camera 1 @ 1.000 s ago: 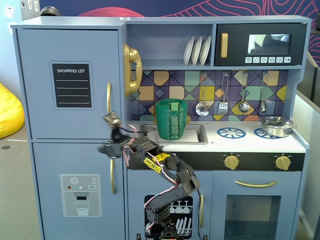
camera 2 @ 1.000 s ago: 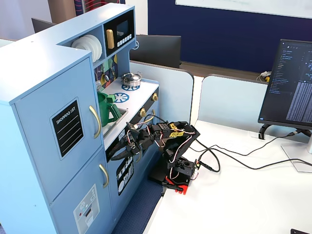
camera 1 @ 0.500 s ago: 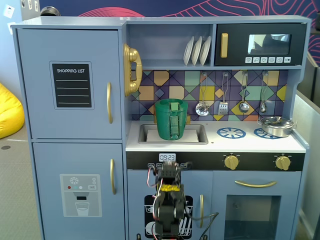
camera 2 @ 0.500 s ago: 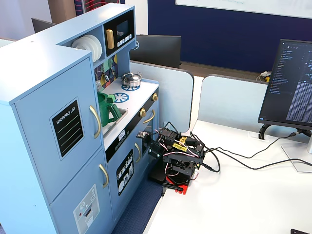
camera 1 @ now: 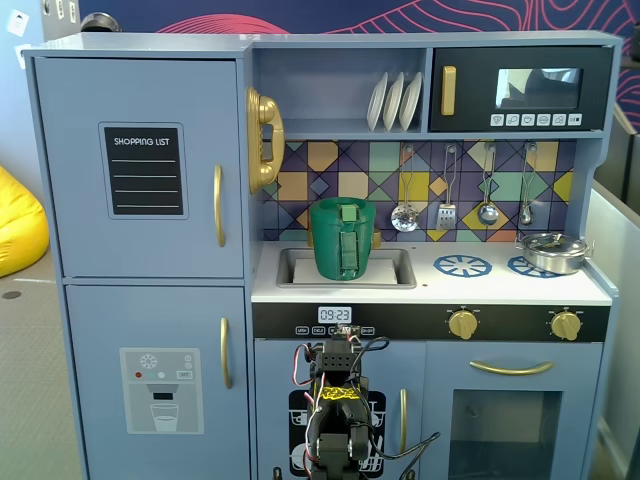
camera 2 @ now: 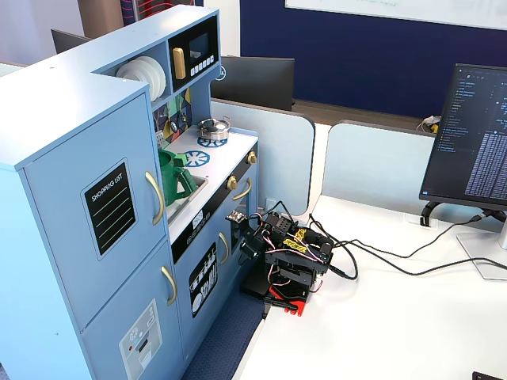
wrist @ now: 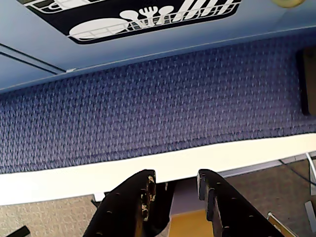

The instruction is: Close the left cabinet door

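left cabinet door (camera 1: 140, 165) looks shut already | gripper (wrist: 174, 183) folded low, jaws a little apart, holding nothing | push gently if needed

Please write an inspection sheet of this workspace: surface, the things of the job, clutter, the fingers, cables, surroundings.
Surface: white table, blue mat along the toy kitchen.
Job's things: left cabinet door with the shopping list board looks flush, shut.
Clutter: green pitcher in sink, pot on stove, plates on shelf.
Gripper: gripper folded low, fingers slightly apart, holding nothing.
Cables: black leads across the table.
Surroundings: monitor, grey dividers.
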